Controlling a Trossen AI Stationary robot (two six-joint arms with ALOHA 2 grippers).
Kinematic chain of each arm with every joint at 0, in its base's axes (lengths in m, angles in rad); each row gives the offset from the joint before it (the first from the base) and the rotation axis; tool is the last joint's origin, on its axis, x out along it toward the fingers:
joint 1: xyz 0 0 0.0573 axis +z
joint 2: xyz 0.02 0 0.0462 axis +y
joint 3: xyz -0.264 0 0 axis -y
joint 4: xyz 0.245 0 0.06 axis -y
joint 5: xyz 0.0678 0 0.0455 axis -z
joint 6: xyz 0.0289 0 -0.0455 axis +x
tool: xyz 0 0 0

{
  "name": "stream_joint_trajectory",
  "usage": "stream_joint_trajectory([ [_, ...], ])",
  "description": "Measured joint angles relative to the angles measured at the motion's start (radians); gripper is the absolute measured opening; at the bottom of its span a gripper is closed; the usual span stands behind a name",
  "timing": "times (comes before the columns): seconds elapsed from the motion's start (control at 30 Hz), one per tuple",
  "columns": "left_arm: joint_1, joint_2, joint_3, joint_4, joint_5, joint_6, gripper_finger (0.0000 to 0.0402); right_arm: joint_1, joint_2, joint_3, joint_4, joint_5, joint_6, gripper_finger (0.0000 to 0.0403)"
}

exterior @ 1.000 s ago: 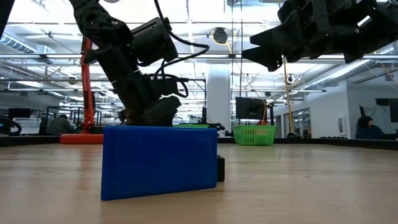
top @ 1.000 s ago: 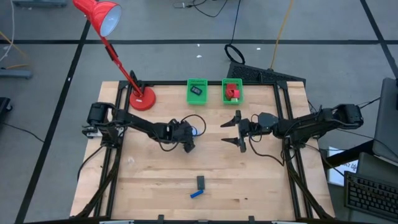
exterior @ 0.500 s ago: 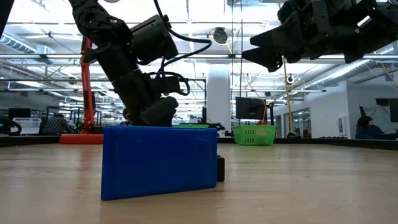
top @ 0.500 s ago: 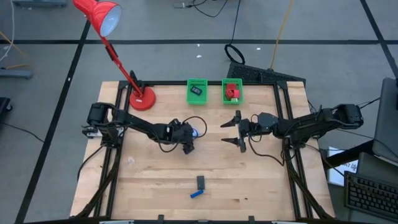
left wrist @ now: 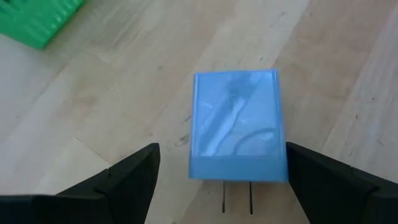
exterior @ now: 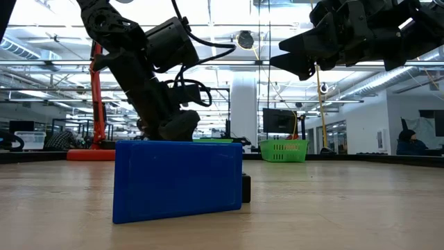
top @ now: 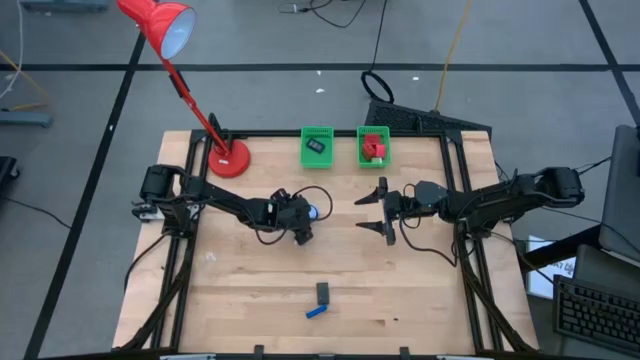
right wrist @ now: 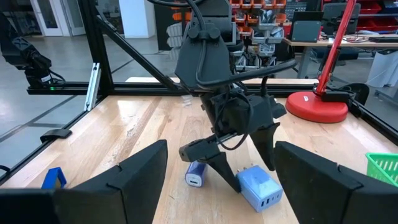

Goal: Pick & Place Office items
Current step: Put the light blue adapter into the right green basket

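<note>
The pale blue cube (left wrist: 236, 124) lies flat on the table with two metal prongs (left wrist: 236, 202) sticking out toward my wrist. My left gripper (left wrist: 222, 148) is open and hangs just above it, one finger on either side, touching nothing. The high view shows this gripper (top: 301, 228) beside the cube (top: 314, 212) at mid-table. In the right wrist view a small white and blue piece (right wrist: 196, 174) lies by the cube (right wrist: 258, 186). My right gripper (top: 362, 213) waits open, raised, to the cube's right. A black oblong (top: 323, 292) and a dark blue oblong (top: 316, 311) lie near the near edge.
Two green mesh baskets stand at the far edge: the left one (top: 317, 146) holds a dark piece, the right one (top: 374, 147) red blocks. The red desk lamp's base (top: 229, 158) sits far left. In the low view the dark blue oblong (exterior: 177, 180) hides much of the table.
My left wrist has barely moved above the pale blue cube, and its cable still loops out beside it. The cube and the other pieces have stayed put.
</note>
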Motion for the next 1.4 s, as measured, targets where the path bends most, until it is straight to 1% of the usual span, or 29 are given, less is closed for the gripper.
stream_joint_trajectory([
  [0.13,0.000,0.000,0.000,0.058,0.003,0.031,0.0335,0.000,0.000,0.000,0.000,0.000,0.000,0.0279],
  [0.2,0.000,0.000,0.000,0.076,0.029,0.045,0.0335,0.000,0.000,0.000,0.000,0.000,0.000,0.0279],
  [0.37,0.000,0.000,0.000,0.047,0.068,0.032,0.0335,0.000,0.000,0.000,0.000,0.000,0.000,0.0279],
  [0.57,0.000,0.000,-0.001,0.020,0.074,0.017,0.0335,0.000,0.000,0.000,0.000,0.000,0.000,0.0279],
  [0.77,0.000,0.000,-0.001,0.046,0.143,0.036,0.0335,0.000,0.000,0.000,0.000,0.000,0.000,0.0279],
  [1.17,0.003,0.000,-0.002,0.069,0.121,0.008,0.0335,0.000,0.000,0.000,0.000,0.000,0.000,0.0279],
  [1.27,0.003,0.000,-0.002,0.069,0.096,0.008,0.0335,0.000,0.000,0.000,0.000,0.000,0.000,0.0279],
  [1.4,0.003,0.000,-0.002,0.068,0.090,0.012,0.0335,0.000,0.000,0.000,0.000,0.000,0.000,0.0279],
])
